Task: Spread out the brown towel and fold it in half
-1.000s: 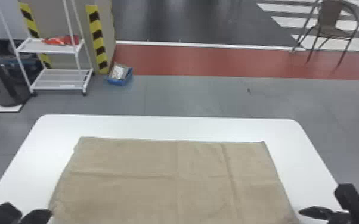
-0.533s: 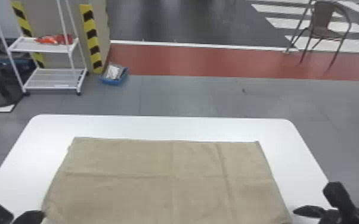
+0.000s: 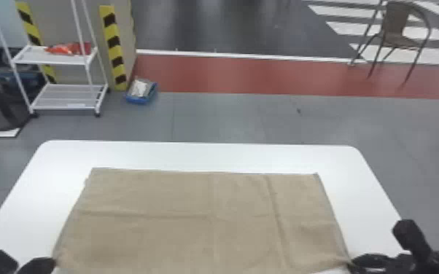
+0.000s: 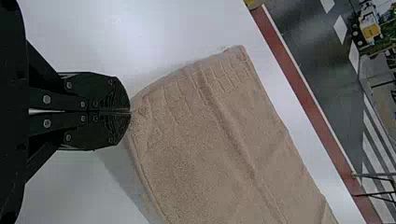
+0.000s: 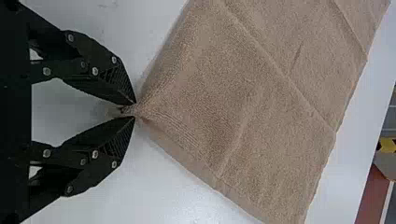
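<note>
On the white surface (image 3: 361,200), the brown towel (image 3: 208,222) stretches between left gripper (image 3: 52,263) and right gripper (image 3: 352,263), each pinching a near corner.

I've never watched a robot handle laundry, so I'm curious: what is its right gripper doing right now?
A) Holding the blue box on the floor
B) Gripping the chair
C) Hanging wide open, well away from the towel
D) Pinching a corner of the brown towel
D: in the right wrist view, the right gripper has its fingertips closed on a gathered corner of the brown towel.
</note>
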Controlling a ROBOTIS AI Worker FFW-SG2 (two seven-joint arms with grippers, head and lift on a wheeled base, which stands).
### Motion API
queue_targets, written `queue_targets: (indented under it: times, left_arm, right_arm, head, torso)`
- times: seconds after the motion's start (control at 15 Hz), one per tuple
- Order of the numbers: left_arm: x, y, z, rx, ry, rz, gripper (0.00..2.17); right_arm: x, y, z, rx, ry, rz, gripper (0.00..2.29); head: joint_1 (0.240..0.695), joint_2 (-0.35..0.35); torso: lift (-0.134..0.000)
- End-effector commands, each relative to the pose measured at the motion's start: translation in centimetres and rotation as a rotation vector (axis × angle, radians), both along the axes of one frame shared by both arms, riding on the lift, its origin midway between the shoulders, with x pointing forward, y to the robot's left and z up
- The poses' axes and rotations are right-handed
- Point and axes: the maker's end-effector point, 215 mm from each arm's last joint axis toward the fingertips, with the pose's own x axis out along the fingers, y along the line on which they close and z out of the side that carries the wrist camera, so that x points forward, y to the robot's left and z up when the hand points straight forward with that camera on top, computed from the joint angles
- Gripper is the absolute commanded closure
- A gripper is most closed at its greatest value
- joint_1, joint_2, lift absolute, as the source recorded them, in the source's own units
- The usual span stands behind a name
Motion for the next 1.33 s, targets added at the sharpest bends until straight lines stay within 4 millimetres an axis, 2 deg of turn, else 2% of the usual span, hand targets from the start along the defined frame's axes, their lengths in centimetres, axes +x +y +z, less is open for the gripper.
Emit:
queue_targets:
  times: [0.0, 0.27, 0.67, 0.87, 1.07, 1.27]
  left_arm:
    - [0.0, -0.1, 0.1, -0.001, -0.001, -0.002, 1.44]
    - [0.2, -0.3, 1.0, -0.005, -0.016, -0.004, 1.44]
    - [-0.1, -0.2, 3.4, 0.018, -0.019, 0.009, 1.44]
    - [-1.2, 0.7, 4.0, 0.068, 0.024, 0.029, 1.44]
    - [-2.7, 2.0, 5.6, 0.108, 0.06, 0.07, 1.44]
    - [-4.0, 2.6, 6.0, 0.12, 0.108, 0.095, 1.44]
  right_arm:
    - [0.2, 0.1, 0.4, 0.008, -0.008, 0.001, 1.51]
    - [0.2, -0.8, 2.3, 0.02, -0.046, -0.023, 1.51]
    - [0.9, -3.0, 9.1, 0.05, -0.139, -0.084, 1.51]
    - [0.8, -3.8, 10.9, 0.065, -0.157, -0.108, 1.51]
    - [0.6, -3.9, 12.9, 0.088, -0.18, -0.12, 1.51]
    - [0.4, -3.6, 13.1, 0.099, -0.176, -0.114, 1.51]
  head:
    - [0.695, -0.108]
    - [0.695, -0.109]
    - [0.695, -0.137]
    - [0.695, -0.153]
    - [0.695, -0.152]
    - [0.695, -0.14]
  torso:
    - [0.0]
    - [0.0]
    - [0.0]
    - [0.0]
    - [0.0]
    - [0.0]
